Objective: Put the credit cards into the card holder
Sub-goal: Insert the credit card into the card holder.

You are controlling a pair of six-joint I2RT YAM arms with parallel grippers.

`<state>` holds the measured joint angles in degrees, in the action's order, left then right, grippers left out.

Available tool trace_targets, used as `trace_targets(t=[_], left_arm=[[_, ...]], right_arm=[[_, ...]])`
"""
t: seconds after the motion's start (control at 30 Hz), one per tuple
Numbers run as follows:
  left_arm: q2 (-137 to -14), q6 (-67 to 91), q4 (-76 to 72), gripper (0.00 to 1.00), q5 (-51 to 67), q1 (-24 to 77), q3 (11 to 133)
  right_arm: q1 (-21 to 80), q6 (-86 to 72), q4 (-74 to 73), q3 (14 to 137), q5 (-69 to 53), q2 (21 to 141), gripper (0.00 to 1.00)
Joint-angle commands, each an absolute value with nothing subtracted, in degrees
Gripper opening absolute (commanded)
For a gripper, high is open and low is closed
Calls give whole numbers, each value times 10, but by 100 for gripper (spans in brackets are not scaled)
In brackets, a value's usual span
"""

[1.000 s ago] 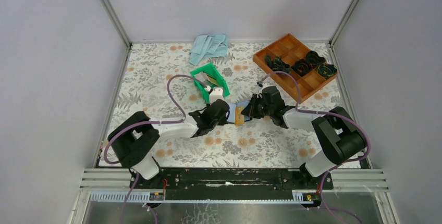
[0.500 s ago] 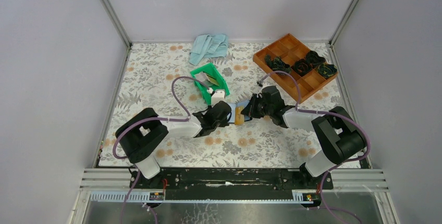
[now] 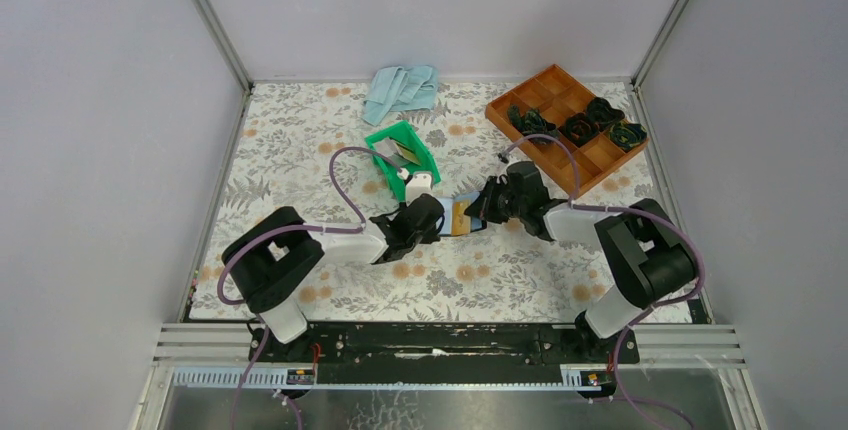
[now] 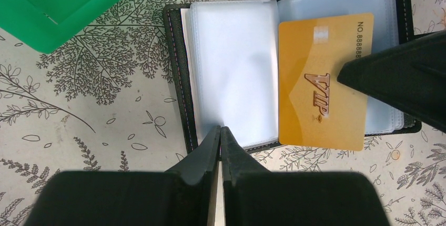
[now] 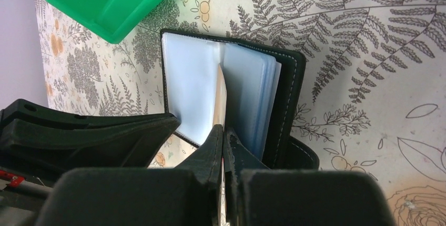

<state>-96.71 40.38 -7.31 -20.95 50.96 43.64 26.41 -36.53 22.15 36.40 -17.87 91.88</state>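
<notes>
Looking down from the top view, you see a table covered in a fern-and-flower print cloth (image 3: 300,150), with both arms reaching in toward its middle. At the far right corner sits a brown wooden compartment tray (image 3: 556,85), several of its cells holding dark coiled items (image 3: 585,125). Left of centre stands a green plastic bin (image 3: 378,140) with a flat tan piece (image 3: 405,153) inside, too small to identify. A crumpled light-blue cloth (image 3: 402,90) lies beyond the bin, near the back wall. Between the two grippers, just in front of the bin, you find the black folding card holder (image 4: 176,79) lying open on the table, its clear plastic sleeves fanned upward. A gold plastic card (image 4: 315,89) printed "VIP" lies across the right-hand sleeves in the left wrist view. In the right wrist view the same card stands on edge among the sleeves. Your right gripper (image 5: 222,131) has its jaws pressed onto this card, pinching one edge. Your left gripper (image 4: 220,131) has its jaws pressed together, with the tips at the near edge of the left-hand sleeves. You cannot tell from either wrist view whether a sleeve is caught between them.
</notes>
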Motion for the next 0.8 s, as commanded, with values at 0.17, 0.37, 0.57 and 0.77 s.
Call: trace_targets(t=[0.17,0.37,0.57,0.77], left_arm=[[-983,397,-88,8,-220,512,432],[-985,397,-88,8,-220,512,432],[-987,395,-87,8,-222,512,436],[-990,394,-87,8,-223,512,437]], right_arm=[[249,-363,246,390,-188,949,0],[245,-360,249,398,-199,972,0],[243,-352,246,398,-207,984,0],[240,-344,244,397,-227,997,0]])
